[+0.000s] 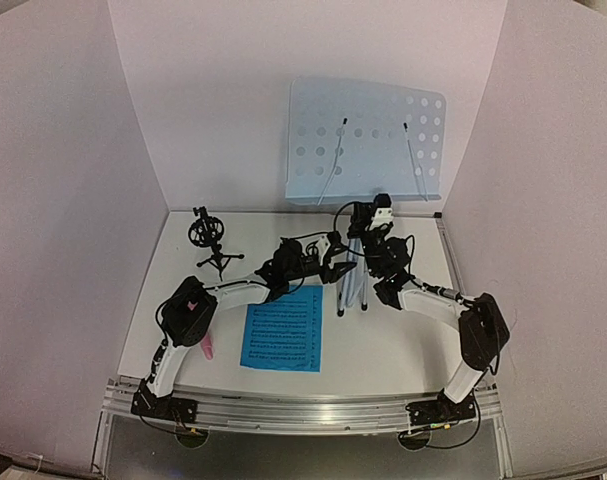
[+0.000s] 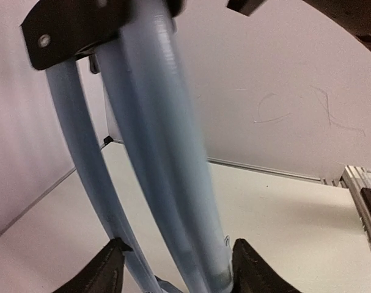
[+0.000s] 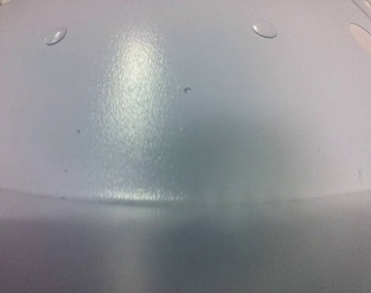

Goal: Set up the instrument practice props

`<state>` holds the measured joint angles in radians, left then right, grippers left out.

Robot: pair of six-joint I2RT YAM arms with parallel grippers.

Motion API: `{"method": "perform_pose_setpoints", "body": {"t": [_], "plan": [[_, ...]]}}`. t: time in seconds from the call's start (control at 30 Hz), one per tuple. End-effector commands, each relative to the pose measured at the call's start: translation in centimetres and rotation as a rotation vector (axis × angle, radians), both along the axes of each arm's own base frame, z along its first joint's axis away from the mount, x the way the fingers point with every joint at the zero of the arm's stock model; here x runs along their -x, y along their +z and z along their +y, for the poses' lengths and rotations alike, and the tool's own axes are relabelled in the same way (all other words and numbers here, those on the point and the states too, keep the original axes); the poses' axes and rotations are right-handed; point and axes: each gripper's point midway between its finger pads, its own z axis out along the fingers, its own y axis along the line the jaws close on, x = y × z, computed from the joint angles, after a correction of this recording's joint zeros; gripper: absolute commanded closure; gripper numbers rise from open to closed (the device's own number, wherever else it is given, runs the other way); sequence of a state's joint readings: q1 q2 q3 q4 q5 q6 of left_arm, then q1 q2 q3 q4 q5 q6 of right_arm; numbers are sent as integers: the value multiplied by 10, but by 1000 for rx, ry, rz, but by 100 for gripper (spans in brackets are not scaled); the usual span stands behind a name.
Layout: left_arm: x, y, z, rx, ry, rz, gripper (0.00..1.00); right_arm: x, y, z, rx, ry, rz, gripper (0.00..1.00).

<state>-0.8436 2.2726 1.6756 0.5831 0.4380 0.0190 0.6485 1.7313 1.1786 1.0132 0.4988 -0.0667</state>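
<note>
Both arms bend inward to the silver tripod music stand with perforated pale desk (image 1: pixel 368 140) at twelve o'clock, the left gripper (image 2: pixel 178 247) parted astride its legs, the right gripper (image 1: pixel 375 222) under the desk, its grip impossible to tell.

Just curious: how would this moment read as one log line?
stand: upright | left jaws: astride its legs | sheet: flat on table

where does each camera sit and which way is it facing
Top external: above and behind the bases, facing down over the table; both arms show, with the music stand and blue sheet.
Left wrist: on the left arm, facing along the stand's legs; its own fingertips show.
Right wrist: close up to the stand's perforated desk; no fingers show.
Shared: top and left wrist both show the legs.
</note>
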Motion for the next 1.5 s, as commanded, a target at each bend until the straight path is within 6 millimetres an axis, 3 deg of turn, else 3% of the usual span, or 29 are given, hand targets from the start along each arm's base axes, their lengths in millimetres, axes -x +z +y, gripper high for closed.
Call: {"method": "perform_pose_setpoints", "body": {"t": [0.0,0.13,0.23,0.37,0.57,0.67,0.8,1.03,1.33,1.47], "plan": [[-7,37,0,68,43,-112,50,55,109,-33,-201,-8,-338,100],[-7,40,1,69,50,-110,70,53,107,-32,-211,-5,-333,100],[-9,42,4,69,75,-111,74,53,106,-32,-198,-13,-333,100],[-9,43,7,62,83,-118,100,54,106,-32,-163,-30,-339,100],[-7,44,6,74,58,-153,100,63,92,-37,-79,-26,-277,100],[-3,46,3,106,8,-144,100,65,66,-28,23,38,-150,100],[-5,39,0,176,-2,-148,100,70,37,-36,97,27,-44,100],[-12,28,-11,219,-8,-180,100,78,26,-27,256,81,27,100],[1,12,1,211,-17,-214,100,80,-11,-19,267,161,157,100],[6,1,6,194,-20,-202,100,91,-19,-13,272,239,208,93]]}}
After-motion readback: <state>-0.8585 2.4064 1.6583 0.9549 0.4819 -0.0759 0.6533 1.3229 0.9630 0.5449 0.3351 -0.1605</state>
